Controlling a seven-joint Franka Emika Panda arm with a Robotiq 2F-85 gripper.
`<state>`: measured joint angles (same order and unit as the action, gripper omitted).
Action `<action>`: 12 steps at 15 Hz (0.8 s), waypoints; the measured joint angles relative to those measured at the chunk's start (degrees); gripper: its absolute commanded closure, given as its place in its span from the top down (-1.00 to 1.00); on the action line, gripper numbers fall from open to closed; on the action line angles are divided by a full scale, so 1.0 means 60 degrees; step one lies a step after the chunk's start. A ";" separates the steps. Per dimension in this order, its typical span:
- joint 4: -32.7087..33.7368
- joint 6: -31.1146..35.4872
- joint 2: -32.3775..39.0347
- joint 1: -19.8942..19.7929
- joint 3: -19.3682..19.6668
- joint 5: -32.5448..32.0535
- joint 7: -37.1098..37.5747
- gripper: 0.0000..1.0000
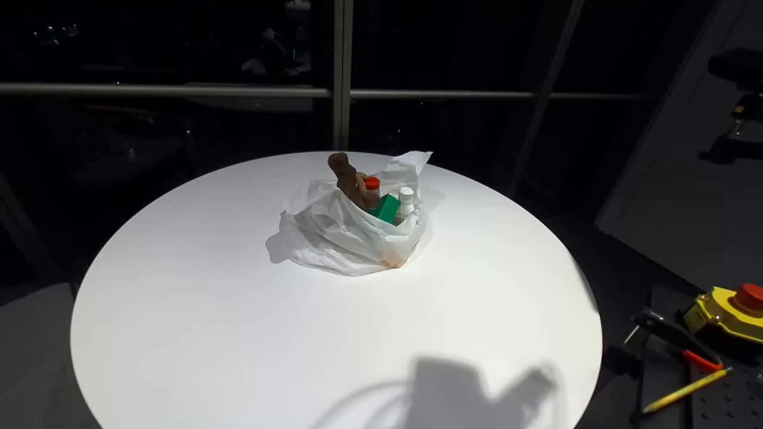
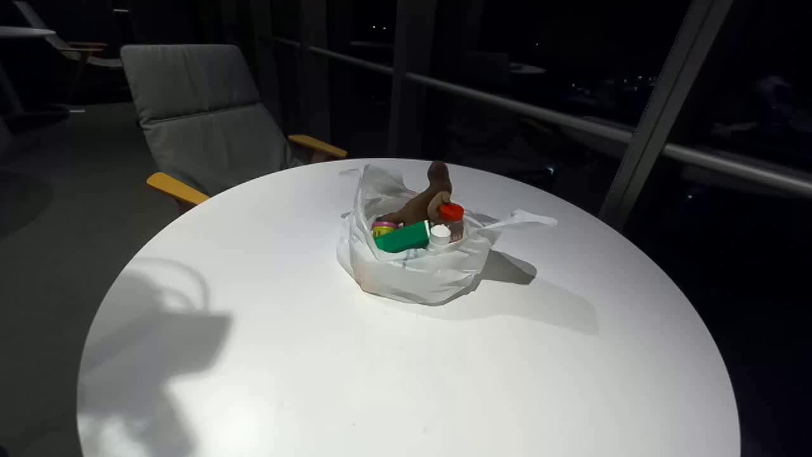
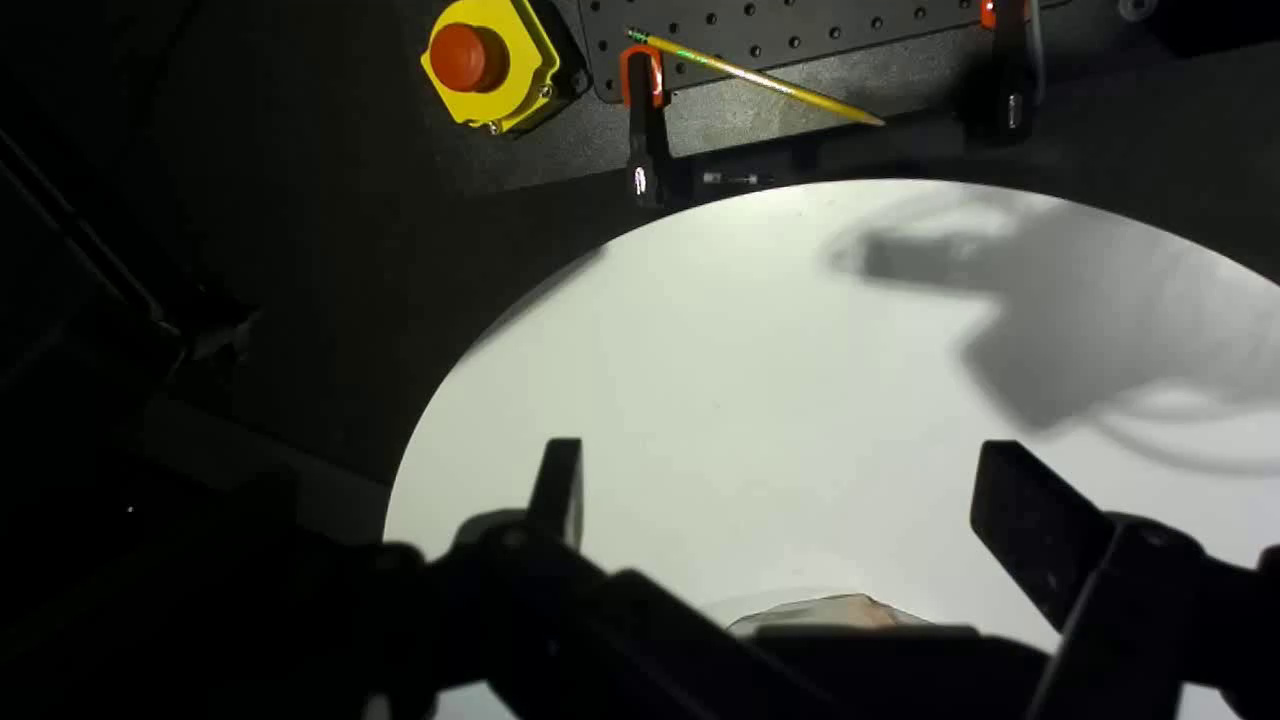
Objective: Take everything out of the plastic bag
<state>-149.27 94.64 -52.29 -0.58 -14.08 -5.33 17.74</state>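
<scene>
Dark windows (image 1: 435, 131) are rising behind a round white table (image 1: 197, 310), where the plastic bag (image 1: 346, 235) is sitting agape, sides slack. The gripper (image 3: 785, 485) is holding its jaws wide apart, gripping nothing. A pinch at the brown plush toy (image 2: 426, 204) inside could be catching those loose sides too, toppling the green box (image 2: 403, 237), red-lidded jar (image 2: 452, 218) and white-capped bottle (image 1: 406, 205).

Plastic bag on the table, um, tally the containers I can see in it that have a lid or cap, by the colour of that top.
Red-lidded jar: 1
White-capped bottle: 1
Pink-lidded yellow tub: 1
Total: 3 in view; whatever lies deeper in the bag is hidden.
</scene>
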 measured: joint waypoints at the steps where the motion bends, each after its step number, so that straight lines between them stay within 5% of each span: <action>1: 0.0024 0.0002 -0.0004 0.0000 0.0000 0.0000 0.0000 1.00; 7: 0.0016 0.0001 -0.0015 0.0001 0.0036 -0.0022 0.0004 1.00; 12: 0.0000 0.0692 0.0442 -0.0319 0.1163 -0.0519 -0.0205 1.00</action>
<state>-149.27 98.79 -49.64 -2.49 -7.10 -8.45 16.51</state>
